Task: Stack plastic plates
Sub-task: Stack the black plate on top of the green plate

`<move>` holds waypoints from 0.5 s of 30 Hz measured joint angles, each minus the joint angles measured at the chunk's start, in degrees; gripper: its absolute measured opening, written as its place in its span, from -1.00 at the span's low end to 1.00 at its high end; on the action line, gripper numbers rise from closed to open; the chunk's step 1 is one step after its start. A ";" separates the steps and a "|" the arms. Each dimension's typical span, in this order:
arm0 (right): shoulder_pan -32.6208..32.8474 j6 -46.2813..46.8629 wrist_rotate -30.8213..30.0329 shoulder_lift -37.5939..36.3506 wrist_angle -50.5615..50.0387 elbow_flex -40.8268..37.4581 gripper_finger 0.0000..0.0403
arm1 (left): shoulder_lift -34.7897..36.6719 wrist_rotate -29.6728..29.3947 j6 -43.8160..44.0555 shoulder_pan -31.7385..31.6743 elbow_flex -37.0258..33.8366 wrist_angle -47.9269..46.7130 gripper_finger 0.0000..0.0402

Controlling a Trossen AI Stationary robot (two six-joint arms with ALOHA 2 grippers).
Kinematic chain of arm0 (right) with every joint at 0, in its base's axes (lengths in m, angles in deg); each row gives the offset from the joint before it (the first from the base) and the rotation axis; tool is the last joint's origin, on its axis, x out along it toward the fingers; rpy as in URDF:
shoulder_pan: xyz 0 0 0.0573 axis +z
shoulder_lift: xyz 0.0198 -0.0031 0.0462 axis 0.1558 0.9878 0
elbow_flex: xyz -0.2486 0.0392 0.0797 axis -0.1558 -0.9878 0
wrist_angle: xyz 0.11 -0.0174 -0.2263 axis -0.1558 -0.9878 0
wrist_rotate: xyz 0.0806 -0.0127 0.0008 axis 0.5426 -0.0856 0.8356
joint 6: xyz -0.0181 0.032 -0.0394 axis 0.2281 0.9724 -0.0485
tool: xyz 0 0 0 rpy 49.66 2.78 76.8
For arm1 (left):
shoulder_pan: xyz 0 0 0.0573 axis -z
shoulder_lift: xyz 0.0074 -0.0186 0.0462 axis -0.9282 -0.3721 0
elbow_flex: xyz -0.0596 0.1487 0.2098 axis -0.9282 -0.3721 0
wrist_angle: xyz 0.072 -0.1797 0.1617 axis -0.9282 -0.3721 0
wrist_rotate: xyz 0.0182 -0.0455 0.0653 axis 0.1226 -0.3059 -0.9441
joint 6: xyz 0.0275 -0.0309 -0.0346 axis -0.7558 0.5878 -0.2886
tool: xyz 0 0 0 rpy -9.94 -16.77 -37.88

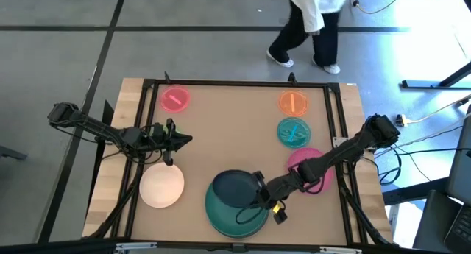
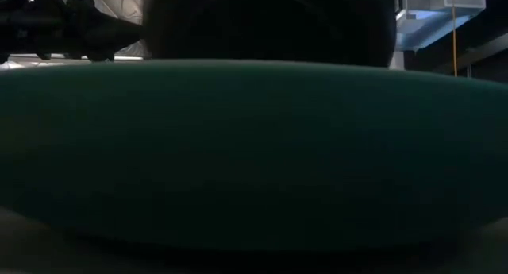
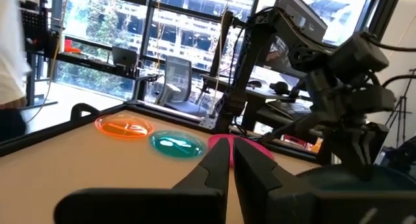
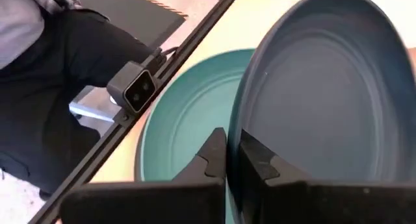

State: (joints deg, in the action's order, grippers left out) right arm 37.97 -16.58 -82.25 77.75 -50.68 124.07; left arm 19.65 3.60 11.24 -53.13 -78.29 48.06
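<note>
My right gripper (image 1: 257, 193) (image 4: 233, 146) is shut on the dark navy plate (image 1: 234, 186) (image 4: 325, 100), which it holds over the larger teal plate (image 1: 234, 217) (image 4: 182, 126) near the table's near edge. In the low view the teal plate (image 2: 254, 147) fills the picture, with the navy plate (image 2: 270, 24) dark above it. The cream-white plate (image 1: 162, 186) lies flat on the table at the left. My left gripper (image 1: 180, 140) (image 3: 229, 160) hovers shut above the table just beyond the cream plate and touches nothing. No grey plate shows. My right gripper pinches the navy plate's rim (image 4: 239, 113) on its right side, one finger (image 4: 260, 162) on the plate's inner face and one finger (image 4: 209, 154) on its outer face. It comes slanting from the table's right. The plate is tilted against the teal plate; whether they touch, I cannot tell.
A magenta plate (image 1: 315, 164) lies under my right arm. Beyond it lie a green-blue translucent plate (image 1: 293, 132) (image 3: 177, 143) and an orange one (image 1: 293, 101) (image 3: 123, 127); a pink one (image 1: 175, 99) lies at the far left. A black frame (image 1: 235, 82) rims the table. A person (image 1: 313, 26) walks beyond the far edge.
</note>
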 joint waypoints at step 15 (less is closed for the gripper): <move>0.27 6.37 3.49 7.58 3.83 0.00 -0.72 | -0.03 -0.29 1.31 0.01 0.00 0.04 -0.92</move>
State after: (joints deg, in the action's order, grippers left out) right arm 38.24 -10.21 -78.75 85.34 -46.85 124.07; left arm 19.62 3.31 12.55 -53.12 -78.29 48.11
